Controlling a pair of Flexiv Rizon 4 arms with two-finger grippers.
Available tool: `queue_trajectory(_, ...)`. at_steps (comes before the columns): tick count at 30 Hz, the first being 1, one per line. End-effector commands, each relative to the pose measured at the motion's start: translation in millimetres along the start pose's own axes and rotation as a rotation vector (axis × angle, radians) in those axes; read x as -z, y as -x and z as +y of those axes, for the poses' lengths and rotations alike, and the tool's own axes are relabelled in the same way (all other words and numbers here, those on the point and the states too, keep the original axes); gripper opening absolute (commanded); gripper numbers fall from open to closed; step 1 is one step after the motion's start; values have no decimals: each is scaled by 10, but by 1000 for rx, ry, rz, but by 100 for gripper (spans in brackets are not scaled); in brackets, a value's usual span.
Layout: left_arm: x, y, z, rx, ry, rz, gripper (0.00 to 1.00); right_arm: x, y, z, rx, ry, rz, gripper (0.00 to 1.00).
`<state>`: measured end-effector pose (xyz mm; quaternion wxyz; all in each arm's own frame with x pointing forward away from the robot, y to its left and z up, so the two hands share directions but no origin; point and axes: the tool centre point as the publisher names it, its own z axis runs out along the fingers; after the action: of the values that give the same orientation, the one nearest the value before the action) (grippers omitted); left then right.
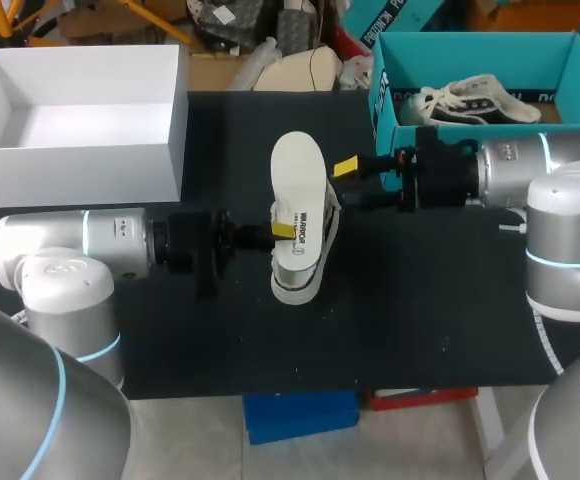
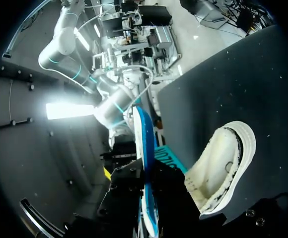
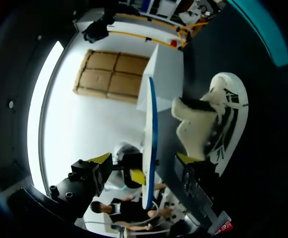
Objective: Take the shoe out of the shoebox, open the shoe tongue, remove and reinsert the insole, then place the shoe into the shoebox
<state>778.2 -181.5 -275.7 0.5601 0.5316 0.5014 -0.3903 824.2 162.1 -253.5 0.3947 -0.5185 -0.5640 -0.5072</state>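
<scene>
Now insole (image 1: 298,175) stands clamped in left end effector (image 1: 282,231).

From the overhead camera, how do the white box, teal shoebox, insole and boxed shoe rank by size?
1. white box, teal shoebox: about alike.
2. insole, boxed shoe: much smaller, too alike to rank; the insole is held nearer the camera.

Silver-white arms (image 1: 40,245) carry cyan rings (image 1: 87,232), black wrists (image 1: 185,245) and yellow-tipped fingers (image 1: 345,167).

Head: high, behind, looking down; wrists: close, opposed, both seeing insole (image 2: 144,144).
</scene>
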Motion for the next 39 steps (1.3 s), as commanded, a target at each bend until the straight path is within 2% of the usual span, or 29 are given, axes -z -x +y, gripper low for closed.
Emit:
queue_trajectory(1,-11,1,-9,-2,2,3,0,-247,106,71,2,6,18,71)
queue_trajectory(3,-11,1,-9,-2,2,3,0,-312,132,92,2,4,22,74)
queue_trajectory(10,-11,1,-9,-2,2,3,0,-424,157,131,9,2,25,63)
queue_trajectory(11,-11,1,-9,-2,2,3,0,-438,161,135,10,3,25,64)
queue_trajectory(17,-11,1,-9,-2,2,3,0,-520,149,163,19,3,23,59)
queue_trajectory(23,-11,1,-9,-2,2,3,0,-539,107,192,33,-7,16,64)
queue_trajectory(24,-11,1,-9,-2,2,3,0,-534,94,199,35,-8,16,63)
queue_trajectory(26,-11,1,-9,-2,2,3,0,-525,71,213,40,-11,10,41)
queue_trajectory(27,-11,1,-9,-2,2,3,0,-519,70,219,41,-11,9,5)
queue_trajectory(28,-11,1,-9,-2,2,3,0,-514,68,223,38,-28,-3,0)
queue_trajectory(39,-11,1,-9,-2,2,3,0,-514,68,223,38,-28,-3,0)
